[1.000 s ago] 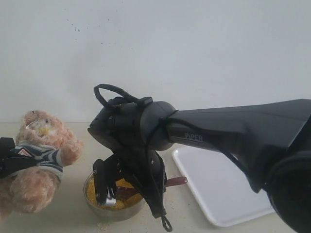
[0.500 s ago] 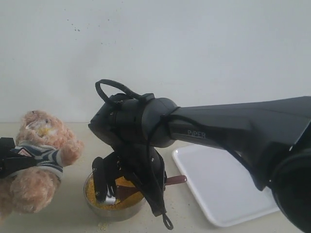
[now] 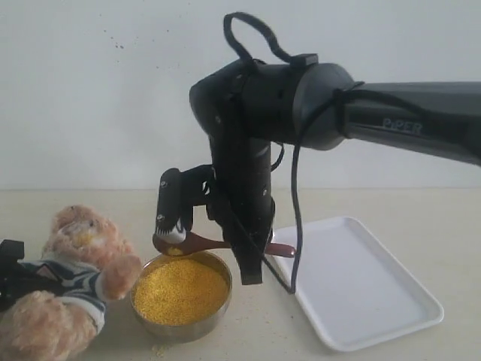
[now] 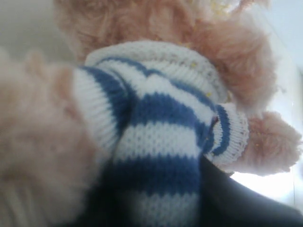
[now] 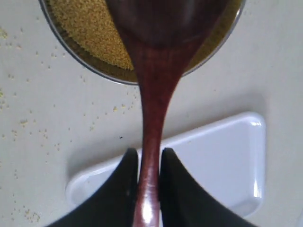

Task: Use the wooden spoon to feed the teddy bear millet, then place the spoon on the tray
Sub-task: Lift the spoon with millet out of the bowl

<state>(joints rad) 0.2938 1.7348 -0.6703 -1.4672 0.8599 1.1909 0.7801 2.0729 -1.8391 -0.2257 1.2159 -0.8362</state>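
Wooden spoon [image 3: 197, 242], loaded, was held just above the millet [image 3: 180, 289] in the steel bowl [image 3: 180, 329]. The handle was pinched narrowly by the right gripper [image 5: 148, 156]. Teddy bear [image 3: 79, 263], left, was clasped by the left gripper [image 3: 10, 272]. Tray [image 3: 376, 301] lay right. Grains could be spilled if the spoon were tilted in transit.

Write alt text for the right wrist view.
Two black jaws pinch the thin handle of a dark reddish-brown wooden spoon, whose oval bowl hangs over a round steel bowl of bright yellow millet. A flat white rectangular tray lies on the beige table beneath the jaws.
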